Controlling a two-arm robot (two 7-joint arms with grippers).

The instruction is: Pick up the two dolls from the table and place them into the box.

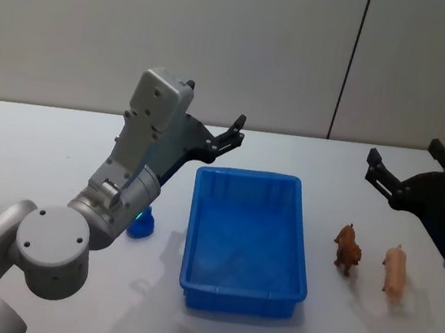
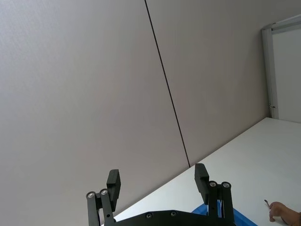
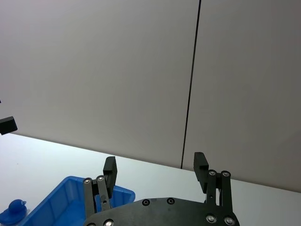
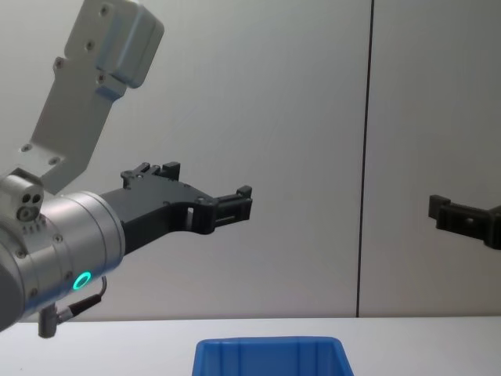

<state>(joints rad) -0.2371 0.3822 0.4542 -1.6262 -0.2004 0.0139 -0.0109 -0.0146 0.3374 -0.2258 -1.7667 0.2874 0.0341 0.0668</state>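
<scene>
Table (image 1: pixel 43 159): white and flat; it carries the box and three small toys.
Box (image 1: pixel 247 244): bright blue bin at the middle of the table, its long side running from the near edge toward the far edge; nothing lies inside it.
Brown toy animal (image 1: pixel 348 249): it stands on the table right of the box, near its right wall but not touching it.
Pink toy pig (image 1: pixel 394 271): it stands just beside the brown toy animal, on the side toward the right edge of the table, apart from it.
Small blue toy duck (image 1: pixel 141 226): on the table left of the box, close to its left wall, partly hidden by the left arm.
Left gripper (image 1: pixel 235 131): held in the air above the table, near the far left corner of the box; fingers spread wide, nothing between them.
Right gripper (image 1: pixel 405 154): held in the air over the right part of the table, toward the far edge, beyond the two toys; fingers spread wide, holding nothing.
</scene>
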